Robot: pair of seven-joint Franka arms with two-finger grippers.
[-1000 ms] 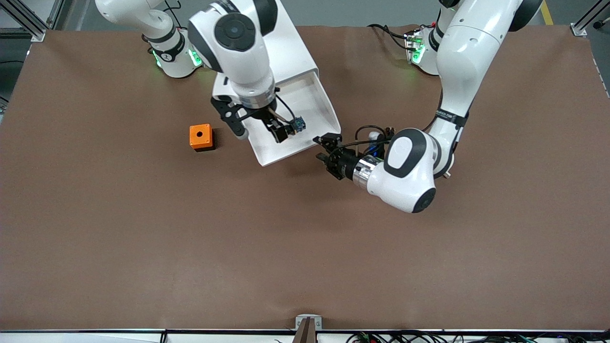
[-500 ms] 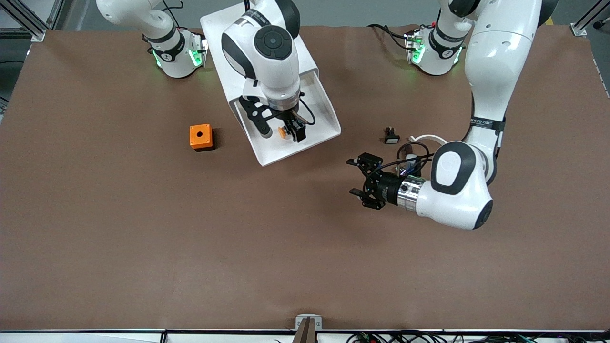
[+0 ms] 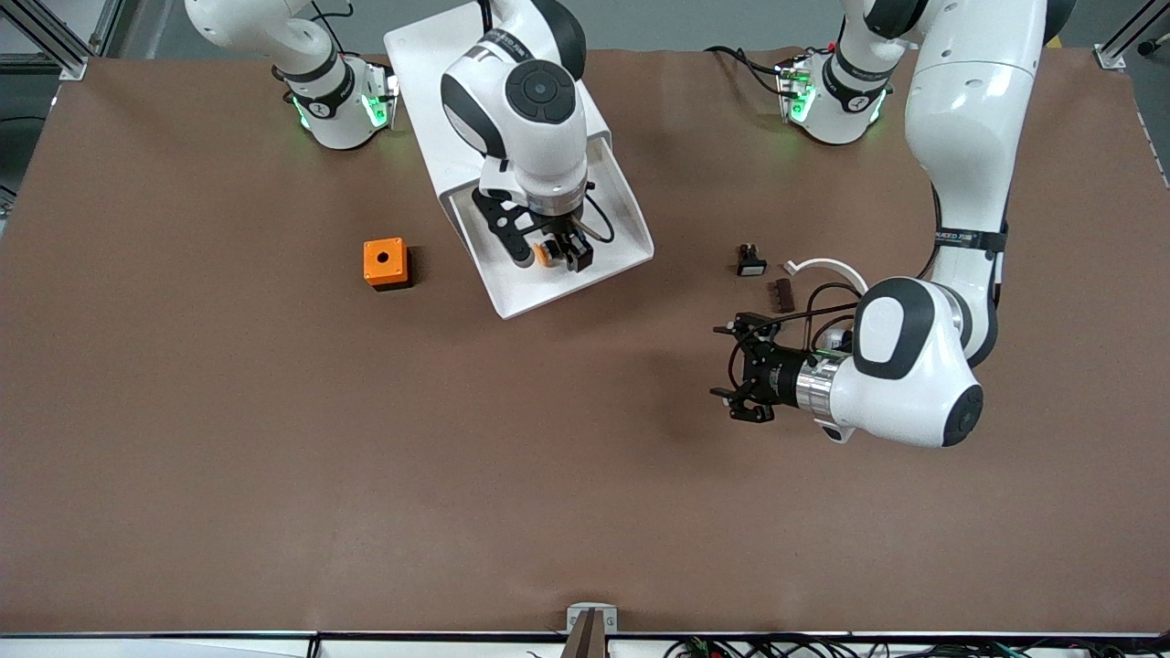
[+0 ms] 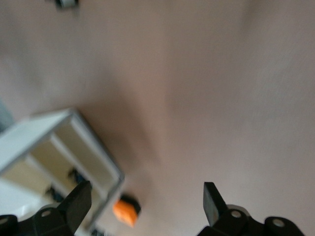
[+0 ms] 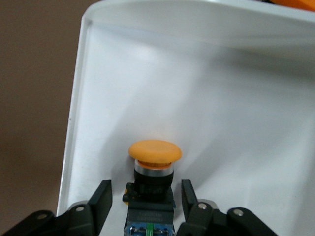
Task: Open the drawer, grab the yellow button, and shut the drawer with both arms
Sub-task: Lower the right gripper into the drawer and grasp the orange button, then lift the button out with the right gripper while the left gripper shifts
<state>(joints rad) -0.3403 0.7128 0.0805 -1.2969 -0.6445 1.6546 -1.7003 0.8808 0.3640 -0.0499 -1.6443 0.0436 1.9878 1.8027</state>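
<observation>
The button [image 5: 155,151], with a round orange cap, a black body and a blue end, lies on the floor of the open white drawer [image 3: 548,297]. It also shows in the front view [image 3: 541,253]. My right gripper [image 3: 549,256] is down in the drawer. Its fingers [image 5: 101,196] stand open on either side of the button's body with a small gap each side. My left gripper [image 3: 736,366] is open and empty, well above bare table, nearer the front camera than the drawer and toward the left arm's end. In the left wrist view the left gripper [image 4: 145,199] faces the drawer [image 4: 74,147].
An orange cube with a hole [image 3: 385,262] sits beside the drawer toward the right arm's end. A black piece with a white face [image 3: 750,260], a small brown piece [image 3: 781,294] and a white curved piece [image 3: 827,267] lie close to the left arm.
My left gripper has pulled away from the drawer's front, toward the front camera and the left arm's end. My right gripper has shifted across the drawer and now straddles the button.
</observation>
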